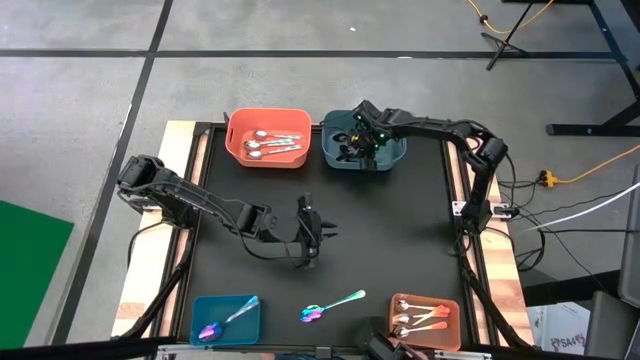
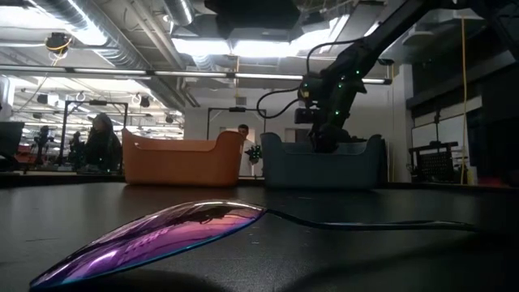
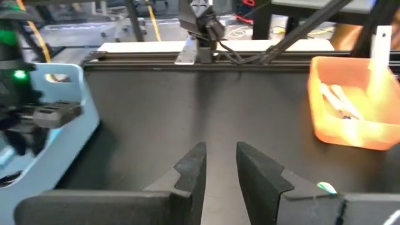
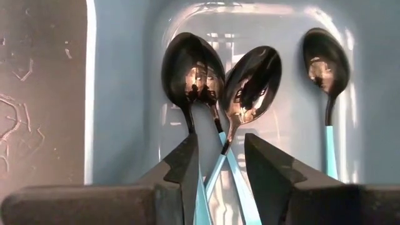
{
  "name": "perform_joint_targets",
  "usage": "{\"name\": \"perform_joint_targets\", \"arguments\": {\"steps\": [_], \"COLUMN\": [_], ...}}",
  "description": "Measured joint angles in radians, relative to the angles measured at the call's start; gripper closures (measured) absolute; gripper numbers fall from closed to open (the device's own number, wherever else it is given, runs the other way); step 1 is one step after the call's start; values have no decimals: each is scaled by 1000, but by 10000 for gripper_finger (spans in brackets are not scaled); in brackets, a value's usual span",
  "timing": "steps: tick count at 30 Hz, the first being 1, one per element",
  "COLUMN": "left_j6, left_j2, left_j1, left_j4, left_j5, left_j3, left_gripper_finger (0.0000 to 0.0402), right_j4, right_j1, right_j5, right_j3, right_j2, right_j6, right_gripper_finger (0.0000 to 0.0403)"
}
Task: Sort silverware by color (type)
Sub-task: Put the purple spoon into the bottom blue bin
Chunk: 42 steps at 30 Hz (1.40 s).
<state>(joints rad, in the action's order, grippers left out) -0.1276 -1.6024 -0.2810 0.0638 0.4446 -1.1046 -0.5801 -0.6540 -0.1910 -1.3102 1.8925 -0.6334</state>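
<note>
Overhead, the black-topped table (image 1: 330,190) carries four plastic bins, one toward each corner. At the far edge, the orange bin (image 1: 268,137) holds a few plain silver spoons (image 1: 272,144), and just beside it the dark blue bin (image 1: 364,141) holds spoons with dark, glossy bowls and teal handles (image 4: 250,84). The right gripper (image 4: 220,164) is down inside this blue bin; its fingers stand a little apart with the teal handles of three spoons lying between them, and whether the fingers press on those handles cannot be told. A fourth such spoon (image 4: 326,65) lies apart at the bin's side.

At the near edge, the light blue bin (image 1: 226,318) in the left corner holds an iridescent purple spoon with a teal handle (image 1: 222,322), and the small orange bin (image 1: 426,320) toward the right corner holds silver spoons with orange handles (image 1: 420,319). Between these two bins, one more iridescent purple-blue spoon with a teal handle (image 1: 330,306) lies loose on the table near the front edge; the low view shows its bowl face down.

The left gripper (image 1: 306,238) hovers over the middle of the table, fingers slightly parted and holding nothing.
</note>
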Motion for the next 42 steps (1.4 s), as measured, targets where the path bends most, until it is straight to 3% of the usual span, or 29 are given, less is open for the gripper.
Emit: {"name": "perform_joint_targets", "arguments": {"steps": [10, 16, 23, 33, 42], "left_j6": [-25, -107, -109, -212, -308], "left_j2": [0, 0, -11, -16, -89], "left_j1": [-1, -7, -46, -111, -199], "left_j4": [34, 58, 118, 133, 134], "left_j5": [-151, -201, -173, -112, -56], "left_j3": [0, 0, -1, -1, -2], "left_gripper_finger": [315, 266, 238, 240, 240], "right_j4": [-26, -76, -182, -213, -248], "right_j1": [0, 0, 32, 223, 385], "right_j5": [69, 68, 69, 68, 69], "right_j3": [0, 0, 0, 0, 0], "right_j2": [-81, -173, -296, -462, -505], "right_j6": [0, 0, 1, 84, 117], "right_gripper_finger": [284, 284, 284, 284, 284]}}
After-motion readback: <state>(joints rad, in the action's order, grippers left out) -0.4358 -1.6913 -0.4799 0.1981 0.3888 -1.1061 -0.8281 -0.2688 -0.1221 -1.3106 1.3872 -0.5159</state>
